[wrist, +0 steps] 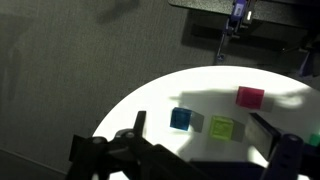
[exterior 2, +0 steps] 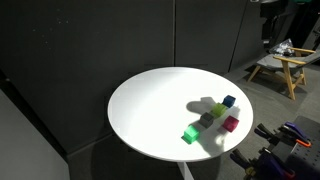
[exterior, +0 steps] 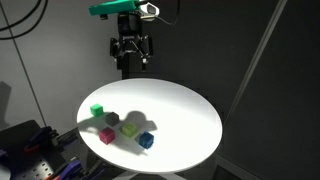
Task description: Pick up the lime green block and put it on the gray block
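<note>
gripper is up in the air above the far edge of the table, well apart from all blocks, holding nothing. jaws stand apart: in the wrist view both fingers show at the bottom of frame with a wide gap, and table and blocks are visible between them. five cubes sit in a loose cluster near one edge of the round white table, all flat on the surface, none stacked. lime block sits in the middle of the cluster, just beside the gray block; can't tell whether they touch. in both exterior views the lime one lies between gray and the blue block. green block is on the other side of gray, out at the end of the row. pink block sits off the row, near gray and lime, closer to the table edge. same layout in an exterior view from the opposite side: blue, lime, gray, green, pink. wrist view catches blue, lime, pink and a sliver of green at the right edge; gray not clearly visible there. top of gray is bare.
</note>
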Action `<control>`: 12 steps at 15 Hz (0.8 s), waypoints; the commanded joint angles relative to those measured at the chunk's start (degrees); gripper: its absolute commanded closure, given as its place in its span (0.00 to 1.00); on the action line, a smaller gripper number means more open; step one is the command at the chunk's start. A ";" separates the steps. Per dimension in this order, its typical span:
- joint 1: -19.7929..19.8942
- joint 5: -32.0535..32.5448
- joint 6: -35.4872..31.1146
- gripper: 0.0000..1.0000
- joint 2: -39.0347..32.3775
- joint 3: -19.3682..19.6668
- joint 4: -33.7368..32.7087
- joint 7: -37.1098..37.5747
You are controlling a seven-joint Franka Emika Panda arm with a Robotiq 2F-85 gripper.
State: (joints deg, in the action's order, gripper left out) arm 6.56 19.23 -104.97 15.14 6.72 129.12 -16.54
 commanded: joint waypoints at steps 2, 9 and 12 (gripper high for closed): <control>-1.29 -4.95 -3.55 0.00 -1.95 1.00 -1.18 -2.22; -2.18 -12.62 -9.39 0.00 -5.08 0.64 -1.51 -2.07; -2.53 -15.33 -11.34 0.00 -7.17 0.33 -1.81 -1.57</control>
State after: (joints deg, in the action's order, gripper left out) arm 4.43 6.61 -115.15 10.21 6.84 128.90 -17.05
